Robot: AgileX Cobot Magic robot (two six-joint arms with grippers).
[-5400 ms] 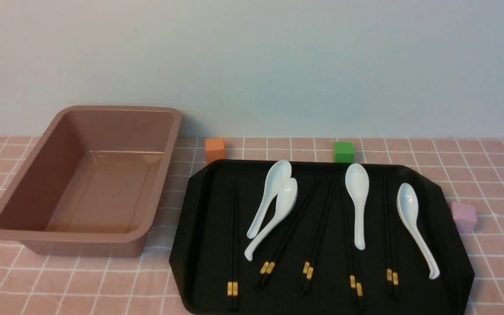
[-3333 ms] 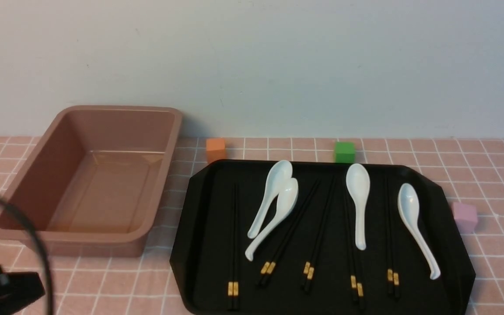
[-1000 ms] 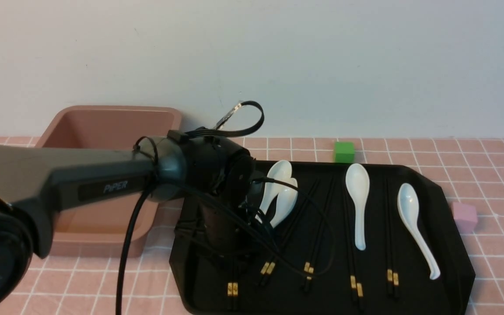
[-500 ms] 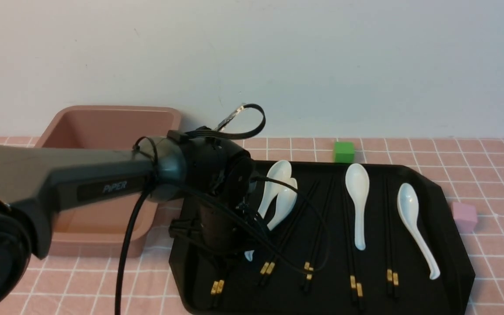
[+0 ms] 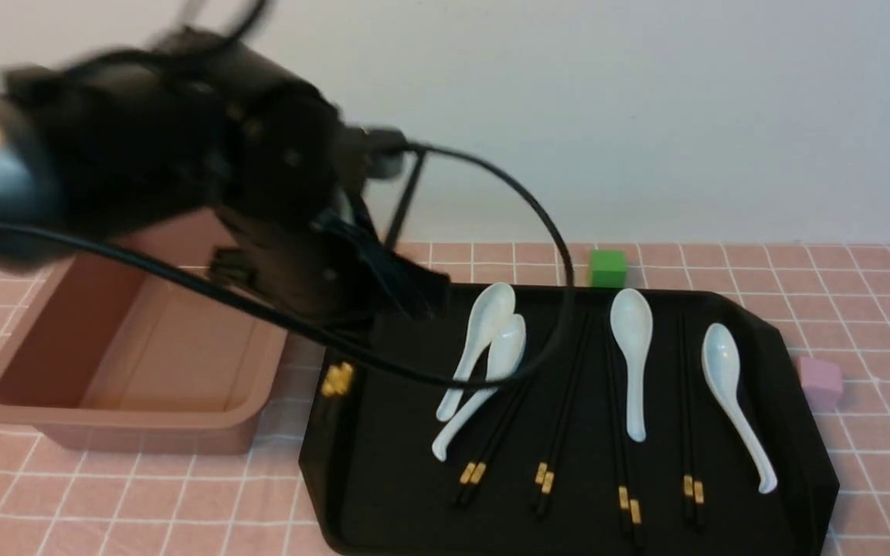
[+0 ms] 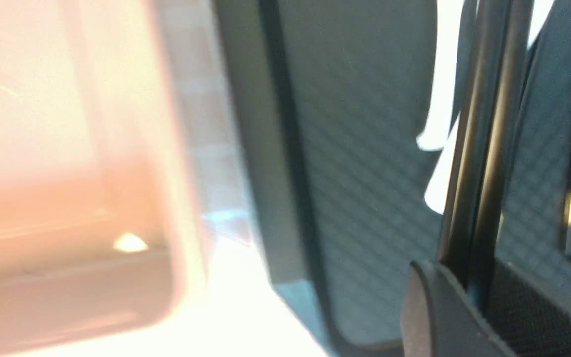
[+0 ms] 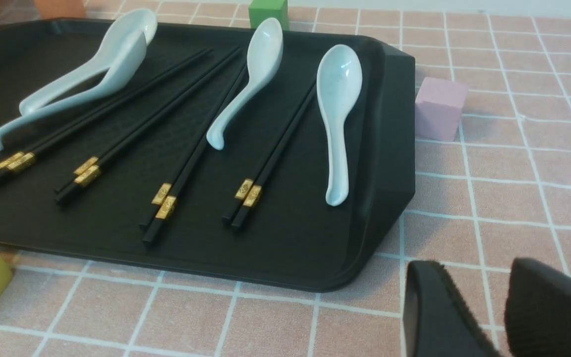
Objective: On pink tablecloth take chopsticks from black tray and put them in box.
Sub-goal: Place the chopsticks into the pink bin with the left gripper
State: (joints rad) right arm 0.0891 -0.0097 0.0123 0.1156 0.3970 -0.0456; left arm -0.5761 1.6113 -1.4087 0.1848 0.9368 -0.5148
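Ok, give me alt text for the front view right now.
The blurred left arm holds one chopstick pair, gold bands showing, over the left rim of the black tray, beside the box. Four more pairs and four white spoons lie on the tray; what shows of the box is empty.

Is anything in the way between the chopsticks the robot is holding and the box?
Nothing visible. The left gripper holds the chopsticks above the black tray's left edge; only bare tablecloth lies between there and the open box.
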